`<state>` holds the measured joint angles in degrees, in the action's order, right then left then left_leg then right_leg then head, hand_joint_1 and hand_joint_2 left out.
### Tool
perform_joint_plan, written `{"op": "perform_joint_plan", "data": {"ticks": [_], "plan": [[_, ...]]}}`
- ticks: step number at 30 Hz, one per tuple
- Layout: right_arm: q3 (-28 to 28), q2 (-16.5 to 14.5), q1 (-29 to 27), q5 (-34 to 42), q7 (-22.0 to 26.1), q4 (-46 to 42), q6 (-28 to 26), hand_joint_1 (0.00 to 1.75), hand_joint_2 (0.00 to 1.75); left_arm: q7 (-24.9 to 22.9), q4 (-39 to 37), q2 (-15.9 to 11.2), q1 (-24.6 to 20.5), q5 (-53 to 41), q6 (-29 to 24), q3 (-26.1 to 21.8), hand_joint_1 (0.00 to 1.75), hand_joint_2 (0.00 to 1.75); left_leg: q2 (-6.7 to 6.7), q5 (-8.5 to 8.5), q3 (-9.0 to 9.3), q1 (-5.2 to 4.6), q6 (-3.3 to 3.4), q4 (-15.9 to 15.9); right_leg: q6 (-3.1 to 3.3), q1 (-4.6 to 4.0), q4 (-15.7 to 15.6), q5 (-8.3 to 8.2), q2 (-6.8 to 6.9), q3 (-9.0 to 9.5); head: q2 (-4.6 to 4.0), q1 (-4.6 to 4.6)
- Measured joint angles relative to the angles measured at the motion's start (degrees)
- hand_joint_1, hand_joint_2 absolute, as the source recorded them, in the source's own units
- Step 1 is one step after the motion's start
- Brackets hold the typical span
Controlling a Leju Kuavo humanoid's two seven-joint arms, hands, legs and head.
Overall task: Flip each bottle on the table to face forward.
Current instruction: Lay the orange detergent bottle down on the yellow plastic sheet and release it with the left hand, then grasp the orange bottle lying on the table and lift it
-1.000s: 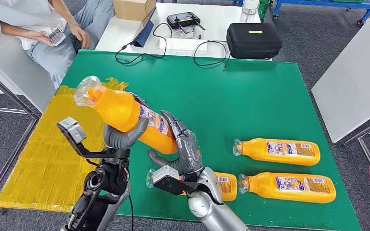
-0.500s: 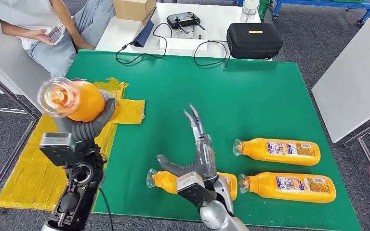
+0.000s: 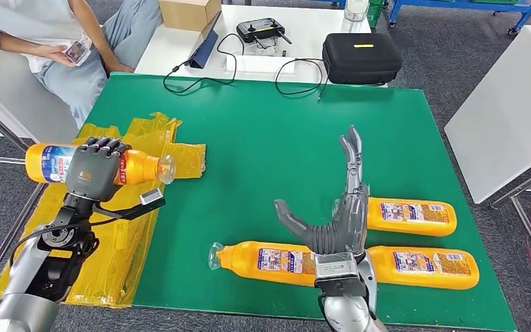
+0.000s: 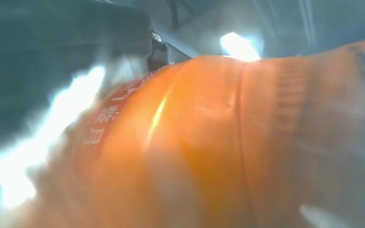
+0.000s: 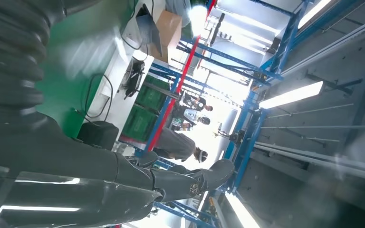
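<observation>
My left hand [image 3: 94,168] grips an orange bottle [image 3: 137,168] lying sideways in the air over the table's left edge, its clear cap pointing right. The left wrist view shows that bottle [image 4: 209,142] blurred and very close. My right hand [image 3: 335,214] stands open with straight fingers [image 5: 180,183] pointing away, raised over the near right part of the green table [image 3: 276,131]. Three more orange bottles lie on the table with caps to the left: one near the front [image 3: 263,259], one behind the right hand [image 3: 411,215], one at the front right [image 3: 425,266].
Yellow plastic sheeting [image 3: 124,235] hangs over the table's left edge. A person [image 3: 55,41] sits at the far left holding a phone. Behind the green table a white table carries a black case [image 3: 361,57], a controller [image 3: 263,29], cables and a cardboard box [image 3: 183,12].
My left hand has swung the bottle out from the middle to the left edge and turned it level. My right hand stayed open and moved right.
</observation>
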<state>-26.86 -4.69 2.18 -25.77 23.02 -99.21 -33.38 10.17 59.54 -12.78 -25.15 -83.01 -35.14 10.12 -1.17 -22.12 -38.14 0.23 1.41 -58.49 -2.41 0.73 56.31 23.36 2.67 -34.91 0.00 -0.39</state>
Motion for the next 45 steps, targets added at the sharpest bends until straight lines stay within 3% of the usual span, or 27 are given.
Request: {"op": "perform_joint_plan", "data": {"ticks": [7,14,21,32,41,45], "plan": [[0.4,0.8,-0.7,0.0,0.1,-1.8,-0.1,0.00,1.75,-5.5,-8.9,-4.0,-0.7,-5.0,0.3,3.0,1.75,1.75,0.03,-0.02,-0.09,-0.03,0.00,0.0,0.00,0.02,0.0,0.01,0.01,-0.03,0.00,0.01],[1.1,1.5,-1.4,0.1,0.2,-2.8,-0.3,0.00,1.75,-6.2,-19.2,-4.6,-2.3,2.3,0.8,2.4,1.75,1.75,0.05,-0.01,-0.08,-0.01,-0.01,0.0,0.00,0.00,0.0,0.01,0.01,-0.05,0.00,0.00],[1.1,1.6,-1.5,0.0,0.2,-2.8,-0.3,0.00,1.75,-0.9,-24.2,-3.6,-3.5,10.1,1.7,-0.9,1.75,1.75,0.06,-0.01,-0.08,-0.01,-0.01,0.0,0.00,0.01,0.0,0.01,0.03,-0.02,0.00,0.01],[1.1,1.6,-1.5,0.2,0.1,-2.8,-0.3,0.00,1.75,2.5,-25.9,-2.4,-4.0,14.6,2.6,-3.5,1.75,1.75,0.07,-0.01,-0.06,-0.01,-0.01,0.0,0.00,0.01,0.0,0.02,0.03,0.01,0.00,0.00],[1.1,1.6,-1.1,1.1,0.2,-2.1,0.2,0.00,1.75,12.8,-26.2,-0.7,-3.9,25.7,9.5,-5.4,1.75,1.75,0.32,-0.01,0.00,-0.02,-0.01,0.0,0.00,0.02,0.0,0.04,0.21,0.15,0.00,-0.01],[1.1,1.6,-0.5,1.6,0.2,-1.5,0.6,0.00,1.75,14.9,-26.2,-0.5,-3.6,27.7,11.3,-5.5,1.75,1.75,0.37,-0.02,0.20,-0.02,-0.02,0.0,0.01,0.03,0.0,0.09,0.27,0.36,0.00,-0.01]]}}
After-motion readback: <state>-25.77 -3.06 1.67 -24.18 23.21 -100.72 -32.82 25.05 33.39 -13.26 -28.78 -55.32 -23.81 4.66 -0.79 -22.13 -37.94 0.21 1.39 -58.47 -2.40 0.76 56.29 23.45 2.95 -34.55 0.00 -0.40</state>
